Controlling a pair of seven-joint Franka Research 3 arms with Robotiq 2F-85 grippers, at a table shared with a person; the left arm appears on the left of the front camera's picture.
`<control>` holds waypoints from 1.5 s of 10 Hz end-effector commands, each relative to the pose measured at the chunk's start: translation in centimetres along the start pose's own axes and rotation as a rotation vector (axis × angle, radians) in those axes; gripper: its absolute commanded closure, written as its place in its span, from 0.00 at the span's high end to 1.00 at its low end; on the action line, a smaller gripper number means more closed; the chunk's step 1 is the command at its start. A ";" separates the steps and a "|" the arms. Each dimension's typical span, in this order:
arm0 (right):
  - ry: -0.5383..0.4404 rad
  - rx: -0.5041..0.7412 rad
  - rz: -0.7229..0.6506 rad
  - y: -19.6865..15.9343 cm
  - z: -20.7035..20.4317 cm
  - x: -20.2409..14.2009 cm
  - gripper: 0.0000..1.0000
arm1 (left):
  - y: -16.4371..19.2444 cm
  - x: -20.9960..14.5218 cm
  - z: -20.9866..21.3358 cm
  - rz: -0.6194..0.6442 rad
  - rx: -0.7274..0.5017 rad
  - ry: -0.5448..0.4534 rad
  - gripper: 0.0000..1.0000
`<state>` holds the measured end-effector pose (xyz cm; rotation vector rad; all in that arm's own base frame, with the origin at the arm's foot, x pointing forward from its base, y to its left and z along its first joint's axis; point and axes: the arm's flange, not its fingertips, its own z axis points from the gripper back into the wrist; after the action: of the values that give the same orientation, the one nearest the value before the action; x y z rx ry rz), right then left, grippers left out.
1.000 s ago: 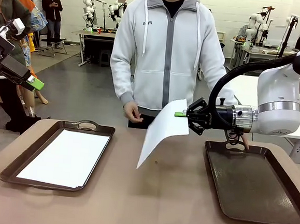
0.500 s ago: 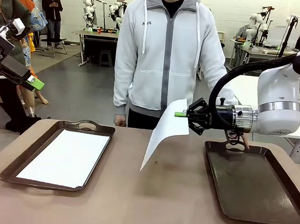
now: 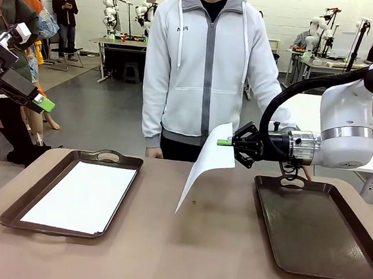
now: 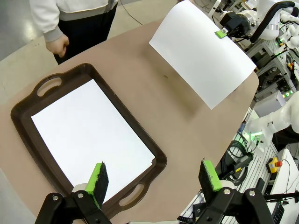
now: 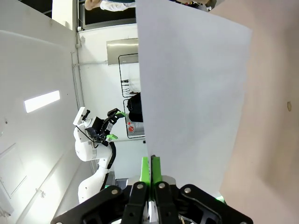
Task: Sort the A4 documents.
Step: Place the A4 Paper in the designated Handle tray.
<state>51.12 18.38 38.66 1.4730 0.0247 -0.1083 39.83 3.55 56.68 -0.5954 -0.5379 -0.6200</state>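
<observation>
While a thin white A4 sheet (image 3: 205, 165) hangs over the table's middle, pinched at its upper edge by the right gripper (image 3: 227, 143), the carrying step looks under way. Next it needs laying flat in a glossy brown tray: the empty right tray (image 3: 315, 230) or left tray (image 3: 104, 156), which holds blank paper (image 3: 82, 194). The left gripper (image 4: 154, 179) hovers, fingers spread.

It is a robotics lab: far benches (image 3: 120, 42) carry white robot arms (image 3: 110, 12), and the floor (image 3: 91, 112) is grey concrete.
</observation>
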 end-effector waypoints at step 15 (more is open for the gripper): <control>0.169 -0.113 0.105 1.9 16.5 -3.4 0.01 | -0.1 0.0 0.0 0.000 -0.004 0.002 1.00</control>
<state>46.05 3.10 42.61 1.3501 0.0665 0.0358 39.84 3.56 56.68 -0.5956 -0.5379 -0.6197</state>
